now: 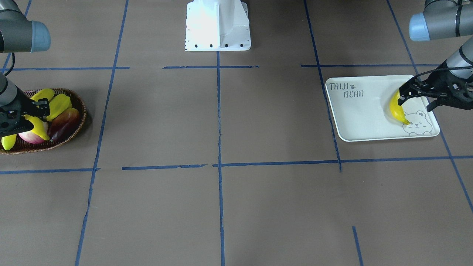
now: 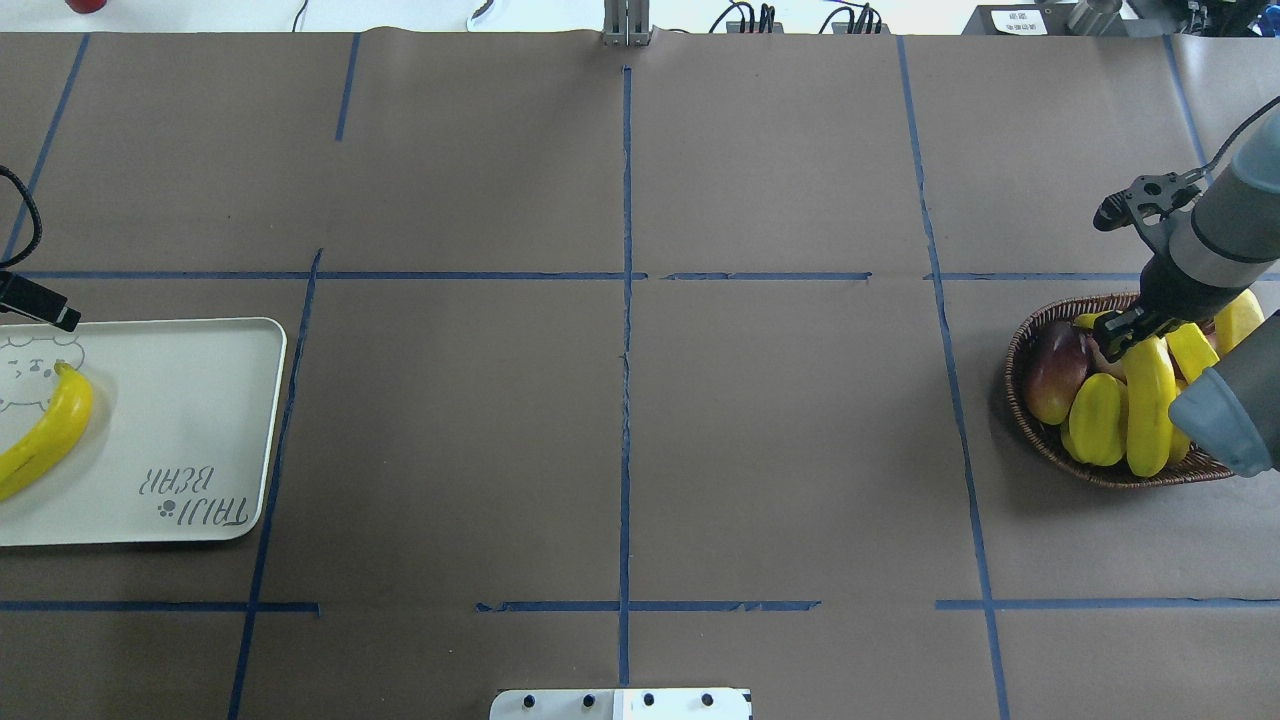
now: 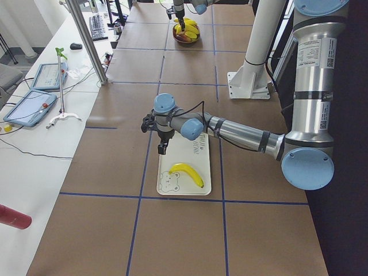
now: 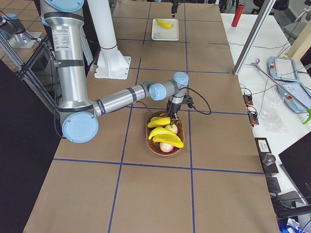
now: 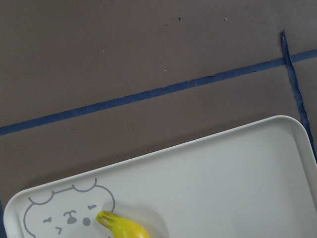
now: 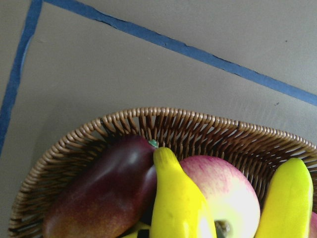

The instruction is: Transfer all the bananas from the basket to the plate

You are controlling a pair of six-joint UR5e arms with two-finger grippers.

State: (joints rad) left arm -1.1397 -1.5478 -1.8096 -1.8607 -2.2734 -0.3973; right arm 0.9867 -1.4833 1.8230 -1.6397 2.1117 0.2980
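Table [image 1: 221,207]: dull brown paper, gridded with blue tape lines [image 1: 219,111]. Robot's-left end, plate [image 1: 362,118]: pale grey-white, with grey "TAIJI BEAR" lettering, a paw print and a bear outline; one bright yellow banana [image 1: 397,111] on it. Robot's-right end, basket [image 1: 83,114]: brown woven wicker. Inside: glossy yellow bananas [image 2: 1150,400], yellow-green starfruit [image 1: 58,105], dark maroon fruit [image 1: 63,123], pink-and-cream apple [image 1: 30,137].

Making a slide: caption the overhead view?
One banana lies on the plate; the right gripper reaches into the basket.

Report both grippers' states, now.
Left gripper: open, empty, over the plate.
Right gripper: on a banana in the basket; closure cannot be told.
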